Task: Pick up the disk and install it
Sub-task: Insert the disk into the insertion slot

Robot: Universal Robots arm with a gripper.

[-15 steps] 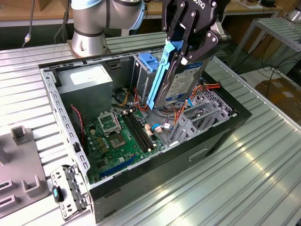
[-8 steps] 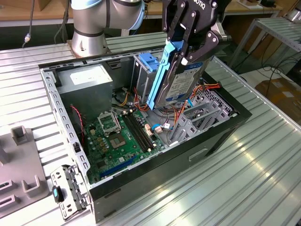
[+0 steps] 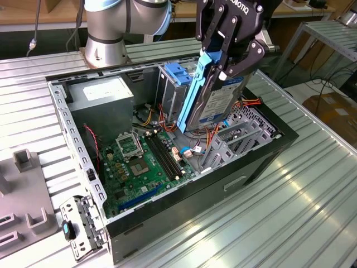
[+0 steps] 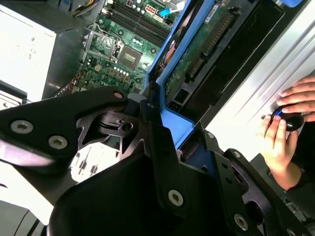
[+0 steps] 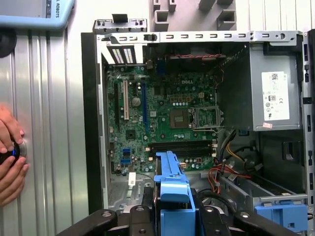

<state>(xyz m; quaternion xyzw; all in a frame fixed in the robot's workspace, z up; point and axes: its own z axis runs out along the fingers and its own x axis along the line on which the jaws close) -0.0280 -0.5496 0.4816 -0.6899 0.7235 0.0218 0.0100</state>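
My gripper [image 3: 223, 64] is clenched on the upper end of the disk [image 3: 215, 106], holding it tilted on edge above the open computer case [image 3: 67, 111], lower end near the grey drive cage [image 3: 167, 89]. The case sits on the ribbed metal desk [image 3: 307, 206] (a person's hand [image 5: 10, 167] rests on that desk beside it, covering a small dark object).

Looks down into an open computer case [image 5: 91, 123] lying on the ribbed metal counter [image 5: 54, 123], green motherboard [image 5: 147, 118] on its floor and a grey power supply [image 5: 275, 93] in one corner. Grips the disk [image 5: 170, 179] by its blue frame in the black claw [image 5: 174, 223], near red and yellow cables [image 5: 221, 172] and a blue latch [image 5: 283, 216]. Shows a hand [image 5: 11, 174] on a small dark object [image 5: 7, 155] outside the case.
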